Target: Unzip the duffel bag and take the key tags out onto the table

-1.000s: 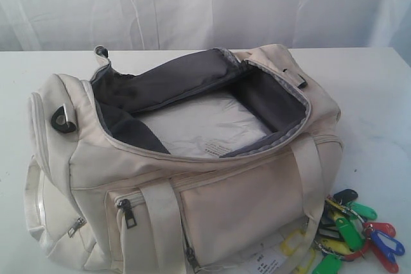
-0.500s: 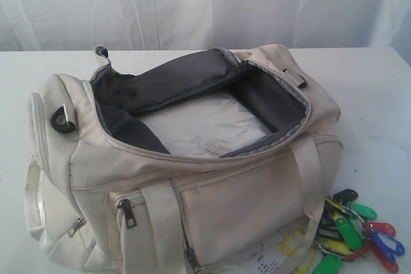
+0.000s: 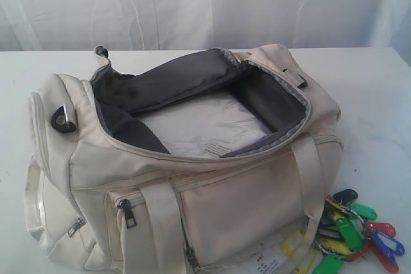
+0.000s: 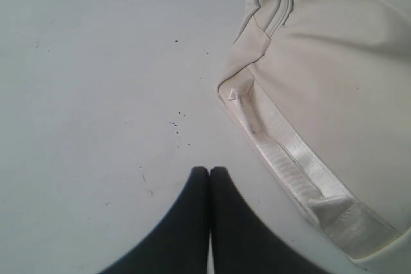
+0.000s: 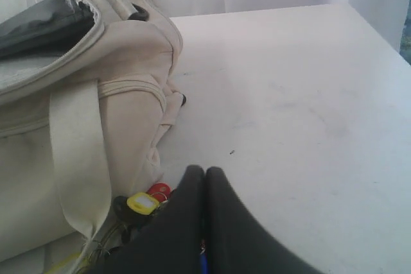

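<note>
The cream duffel bag [image 3: 186,158] lies on the white table [image 3: 372,94] with its top zipper wide open, showing dark grey lining and a pale sheet inside. The key tags [image 3: 353,232], a bunch in red, blue, green, yellow and black, lie on the table by the bag's front right corner. Neither gripper shows in the exterior view. In the right wrist view my right gripper [image 5: 205,171] is shut and empty, just over the key tags [image 5: 144,202] beside the bag [image 5: 77,94]. My left gripper [image 4: 209,171] is shut above bare table, near the bag's end [image 4: 334,81].
A white curtain [image 3: 205,4] hangs behind the table. A white printed label [image 3: 266,264] lies under the bag's front edge. A webbing handle [image 4: 289,158] runs along the bag's end near my left gripper. Open tabletop [image 5: 308,94] stretches right of the bag.
</note>
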Tool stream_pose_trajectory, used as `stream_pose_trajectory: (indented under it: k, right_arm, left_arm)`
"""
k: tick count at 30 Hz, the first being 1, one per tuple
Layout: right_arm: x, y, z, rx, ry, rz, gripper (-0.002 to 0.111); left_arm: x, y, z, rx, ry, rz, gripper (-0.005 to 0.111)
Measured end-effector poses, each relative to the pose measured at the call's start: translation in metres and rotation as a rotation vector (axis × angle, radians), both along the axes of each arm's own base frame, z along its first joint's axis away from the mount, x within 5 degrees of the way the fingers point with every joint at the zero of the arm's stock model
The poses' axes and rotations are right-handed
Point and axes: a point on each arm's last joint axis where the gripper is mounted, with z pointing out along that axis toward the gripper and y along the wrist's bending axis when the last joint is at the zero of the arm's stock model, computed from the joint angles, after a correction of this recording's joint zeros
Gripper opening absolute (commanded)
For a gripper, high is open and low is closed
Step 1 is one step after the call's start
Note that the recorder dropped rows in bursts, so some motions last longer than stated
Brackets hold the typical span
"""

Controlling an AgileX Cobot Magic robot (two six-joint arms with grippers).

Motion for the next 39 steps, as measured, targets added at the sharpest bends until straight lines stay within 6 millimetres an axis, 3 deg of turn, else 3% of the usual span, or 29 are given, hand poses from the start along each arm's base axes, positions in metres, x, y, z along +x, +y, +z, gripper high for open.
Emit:
stream_pose_trajectory:
  k: [39]
  right_arm:
    - [0.0,0.0,-0.0002,-0.025,-0.004,0.007,0.0]
  left_arm:
    - [0.0,0.0,0.0,0.0,0.0,0.0,0.0]
